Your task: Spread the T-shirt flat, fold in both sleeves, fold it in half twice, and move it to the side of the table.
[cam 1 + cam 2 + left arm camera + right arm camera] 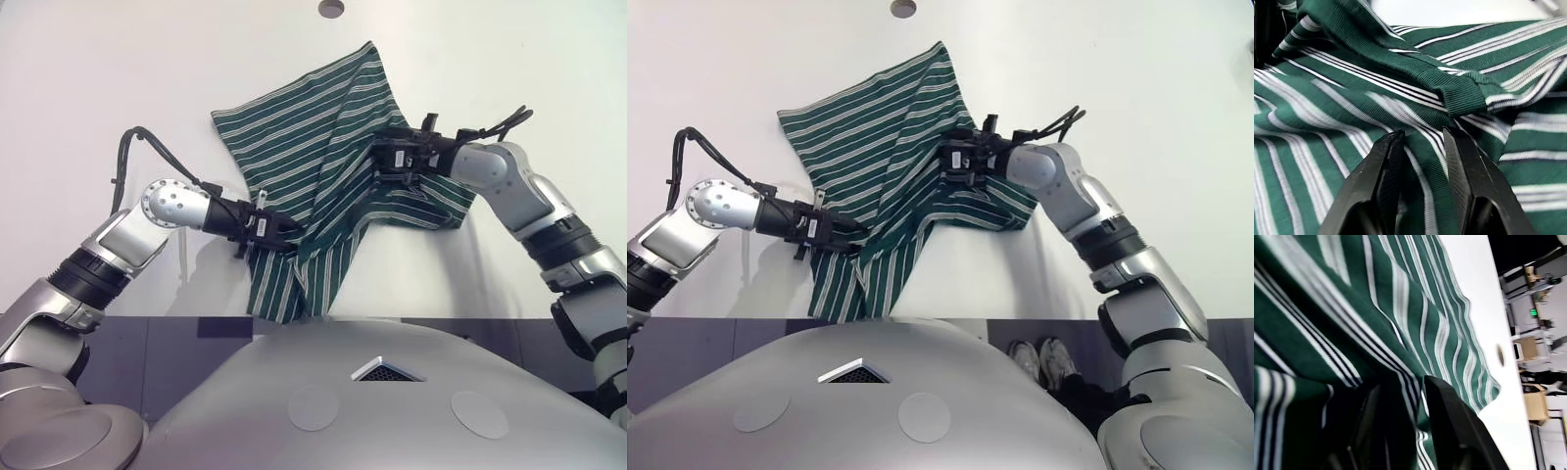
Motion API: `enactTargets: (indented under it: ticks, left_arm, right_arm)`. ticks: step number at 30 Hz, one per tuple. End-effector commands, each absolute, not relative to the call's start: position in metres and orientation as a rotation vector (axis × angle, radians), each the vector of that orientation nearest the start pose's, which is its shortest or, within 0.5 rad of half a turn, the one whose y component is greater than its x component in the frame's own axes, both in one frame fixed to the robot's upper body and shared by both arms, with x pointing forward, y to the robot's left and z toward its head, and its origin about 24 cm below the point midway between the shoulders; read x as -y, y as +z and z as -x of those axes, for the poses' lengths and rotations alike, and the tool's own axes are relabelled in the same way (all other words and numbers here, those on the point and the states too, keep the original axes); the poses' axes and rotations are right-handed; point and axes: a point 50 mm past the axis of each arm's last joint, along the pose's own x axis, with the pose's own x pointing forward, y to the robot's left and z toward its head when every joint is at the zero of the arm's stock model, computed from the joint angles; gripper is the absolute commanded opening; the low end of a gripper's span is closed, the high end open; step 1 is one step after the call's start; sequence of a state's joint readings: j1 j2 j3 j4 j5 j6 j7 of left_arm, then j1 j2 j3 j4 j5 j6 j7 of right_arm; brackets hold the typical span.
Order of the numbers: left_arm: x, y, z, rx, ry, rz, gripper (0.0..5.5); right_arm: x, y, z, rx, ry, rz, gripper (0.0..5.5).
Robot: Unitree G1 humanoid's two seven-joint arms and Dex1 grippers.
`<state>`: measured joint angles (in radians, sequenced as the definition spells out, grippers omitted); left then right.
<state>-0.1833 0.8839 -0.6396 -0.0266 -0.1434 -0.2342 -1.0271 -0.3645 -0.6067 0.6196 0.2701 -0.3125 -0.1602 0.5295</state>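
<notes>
A green striped T-shirt (299, 132) lies rumpled on the white bench (108, 59), its lower part hanging over the near edge. Both arms reach inward, elbows bent. The left gripper (291, 233) pinches the shirt's left edge, and the right gripper (376, 157) clamps a raised fold near the right edge.

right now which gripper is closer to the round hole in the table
Right. The right gripper is near the right edge of the T-shirt, nearer the hole; the left gripper is farther off, near the table's front edge.
</notes>
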Motion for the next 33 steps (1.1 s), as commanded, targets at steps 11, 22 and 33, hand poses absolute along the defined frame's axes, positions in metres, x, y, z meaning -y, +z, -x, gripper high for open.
enactTargets:
  ticks: [11, 22, 33]
  left_arm:
    - [-0.152, 0.05, -0.313, 0.03, -1.174, -1.254, 1.44]
    - [-0.166, 0.065, -0.28, 0.129, -1.323, -1.291, 1.44]
    - [-0.158, 0.064, -0.217, -0.027, -1.644, -0.724, 1.44]
  right_arm:
    - [0.165, 0.082, -0.306, 0.052, 1.047, 1.024, 1.56]
    - [0.157, 0.067, -0.245, -0.051, 1.269, 0.927, 1.56]
    - [0.193, 0.038, -0.173, -0.377, 1.602, 0.791, 1.56]
